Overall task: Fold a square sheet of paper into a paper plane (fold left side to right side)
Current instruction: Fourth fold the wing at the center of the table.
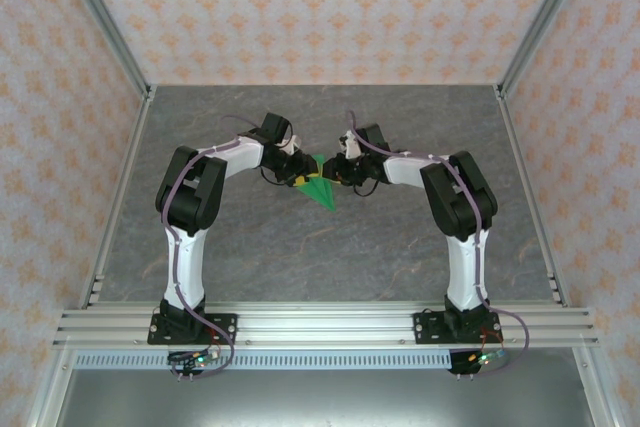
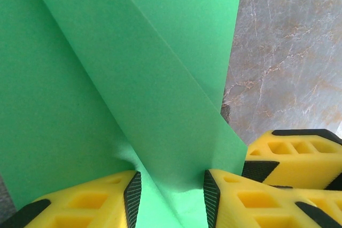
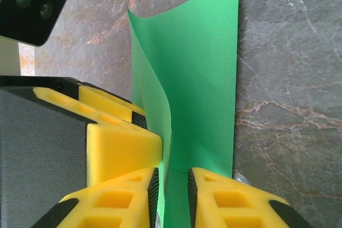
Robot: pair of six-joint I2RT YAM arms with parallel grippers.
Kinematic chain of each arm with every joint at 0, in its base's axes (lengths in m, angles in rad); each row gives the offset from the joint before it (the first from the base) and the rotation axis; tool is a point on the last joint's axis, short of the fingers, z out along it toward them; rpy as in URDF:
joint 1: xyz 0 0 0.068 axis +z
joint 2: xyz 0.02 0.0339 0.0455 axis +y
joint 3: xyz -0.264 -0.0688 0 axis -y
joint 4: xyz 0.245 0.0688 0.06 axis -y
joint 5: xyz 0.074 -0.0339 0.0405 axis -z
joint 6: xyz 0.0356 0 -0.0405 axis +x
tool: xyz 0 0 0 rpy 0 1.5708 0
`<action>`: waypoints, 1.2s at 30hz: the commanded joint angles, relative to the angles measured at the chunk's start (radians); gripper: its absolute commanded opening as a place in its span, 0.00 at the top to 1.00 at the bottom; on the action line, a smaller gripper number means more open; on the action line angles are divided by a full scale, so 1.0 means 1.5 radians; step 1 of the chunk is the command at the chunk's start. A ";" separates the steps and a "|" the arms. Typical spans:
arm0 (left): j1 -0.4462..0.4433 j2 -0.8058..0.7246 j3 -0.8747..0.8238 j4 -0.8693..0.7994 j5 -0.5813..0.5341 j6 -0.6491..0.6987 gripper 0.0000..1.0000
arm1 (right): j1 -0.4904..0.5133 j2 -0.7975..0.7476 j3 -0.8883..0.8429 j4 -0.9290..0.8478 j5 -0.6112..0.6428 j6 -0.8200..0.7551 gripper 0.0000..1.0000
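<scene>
Left of centre on the grey desk (image 1: 300,257), the left end effector (image 2: 172,188) stands partly spread, straddling a folded ridge of the green paper (image 2: 133,78), which lies pointed at mid-desk between the arms. Just right of it, the right end effector (image 3: 172,188) is narrowed around a raised flap. I cannot tell whether its pads bite. The left arm's yellow finger (image 3: 123,145) crowds its side.
</scene>
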 commanded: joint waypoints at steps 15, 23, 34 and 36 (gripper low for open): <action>-0.005 0.016 0.008 -0.027 -0.024 0.001 0.60 | -0.003 0.016 0.028 -0.016 0.014 -0.017 0.98; -0.005 0.015 0.009 -0.030 -0.023 0.003 0.60 | -0.003 0.024 0.042 -0.053 0.044 -0.039 0.99; -0.005 0.015 0.008 -0.031 -0.025 0.003 0.60 | -0.003 0.033 0.041 -0.067 0.056 -0.050 0.99; -0.005 0.014 0.009 -0.031 -0.025 0.003 0.60 | -0.004 0.034 0.039 -0.069 0.059 -0.051 0.99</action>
